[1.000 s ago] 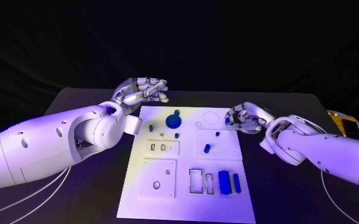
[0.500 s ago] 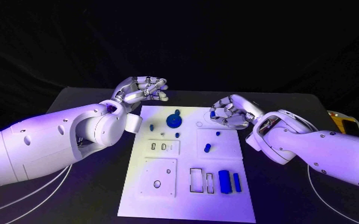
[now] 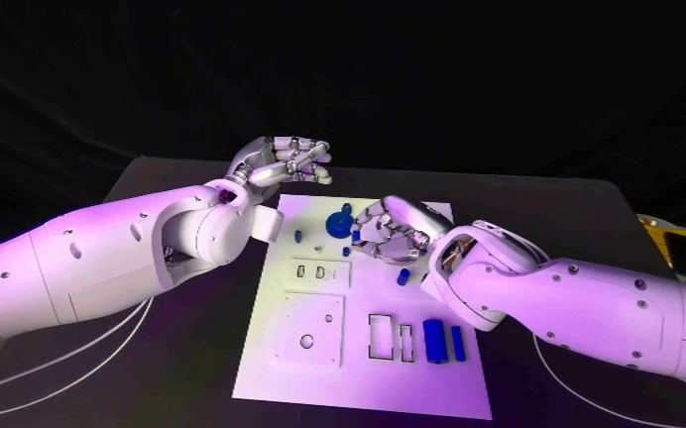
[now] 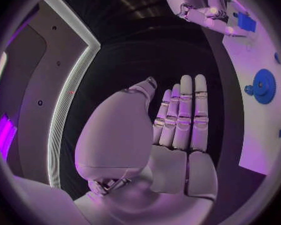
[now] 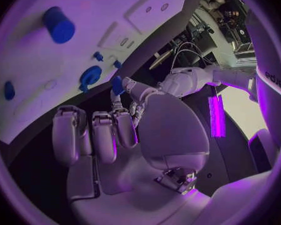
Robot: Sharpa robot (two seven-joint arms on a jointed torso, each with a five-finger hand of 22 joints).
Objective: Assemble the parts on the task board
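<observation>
Blue part (image 5: 117, 84) (small) — between right fingers (image 5: 123, 127)

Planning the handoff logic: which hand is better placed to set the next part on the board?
Right. The right hand is over the board pinching a blue part; the left hand is beyond the board's far edge.

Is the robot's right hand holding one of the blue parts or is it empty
Holding one. In the right wrist view the right hand pinches a small blue part at its fingertips, above the task board.
</observation>
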